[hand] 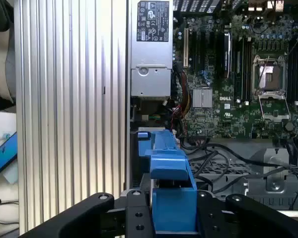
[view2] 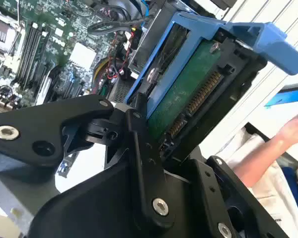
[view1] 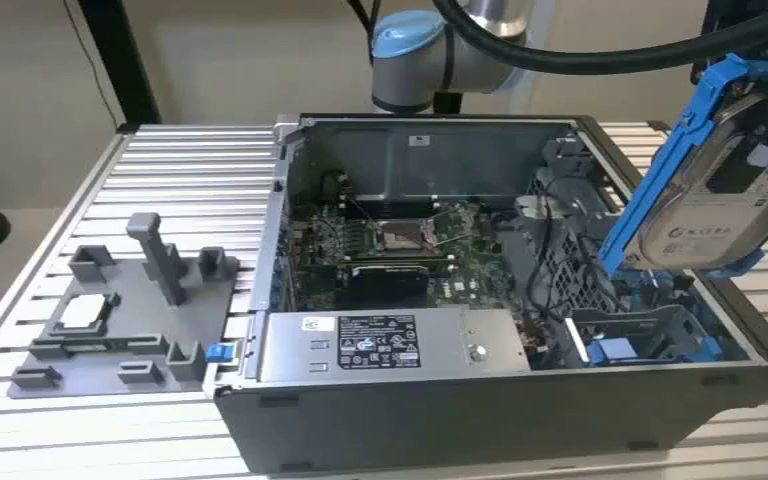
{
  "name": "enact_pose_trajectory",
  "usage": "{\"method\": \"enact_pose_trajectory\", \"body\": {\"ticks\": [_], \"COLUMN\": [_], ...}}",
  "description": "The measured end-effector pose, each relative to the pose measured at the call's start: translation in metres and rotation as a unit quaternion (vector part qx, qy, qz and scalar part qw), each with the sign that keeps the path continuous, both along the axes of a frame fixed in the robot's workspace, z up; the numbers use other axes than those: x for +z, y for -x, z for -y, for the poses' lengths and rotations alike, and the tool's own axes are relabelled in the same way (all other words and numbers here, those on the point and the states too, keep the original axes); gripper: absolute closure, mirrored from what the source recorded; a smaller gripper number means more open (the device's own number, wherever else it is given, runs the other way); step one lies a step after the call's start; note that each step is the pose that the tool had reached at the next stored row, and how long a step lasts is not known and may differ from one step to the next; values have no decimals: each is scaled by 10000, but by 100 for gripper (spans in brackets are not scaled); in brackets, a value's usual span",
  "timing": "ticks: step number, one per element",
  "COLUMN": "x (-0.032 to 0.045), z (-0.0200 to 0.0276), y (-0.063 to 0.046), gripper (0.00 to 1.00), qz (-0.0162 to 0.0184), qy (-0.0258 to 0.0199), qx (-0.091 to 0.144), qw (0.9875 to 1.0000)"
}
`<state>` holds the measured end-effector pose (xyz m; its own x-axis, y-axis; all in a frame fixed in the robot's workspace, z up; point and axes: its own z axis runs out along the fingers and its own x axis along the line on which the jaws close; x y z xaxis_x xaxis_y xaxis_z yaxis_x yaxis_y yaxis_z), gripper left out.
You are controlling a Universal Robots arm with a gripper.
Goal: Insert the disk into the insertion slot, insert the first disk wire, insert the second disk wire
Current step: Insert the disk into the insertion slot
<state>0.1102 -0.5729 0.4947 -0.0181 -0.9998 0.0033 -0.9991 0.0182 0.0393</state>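
My gripper (hand: pixel 174 209) clamps the disk (view1: pixel 720 210), its white label (view1: pixel 738 170) showing. I log it above the insertion slot (view1: pixel 640 338).

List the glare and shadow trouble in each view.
Exterior view: the computer case interior sits in shade, the disk label catches light. Second wrist view: background beyond the disk is washed out white. First wrist view: the ribbed table shows bright streaks.
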Motion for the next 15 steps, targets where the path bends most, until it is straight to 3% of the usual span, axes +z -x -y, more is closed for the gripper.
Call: {"method": "enact_pose_trajectory", "body": {"ticks": [15], "x": [-16], "z": [8], "y": [1], "gripper": [100], "qz": [0], "qy": [0], "qx": [0], "qw": [10000]}}
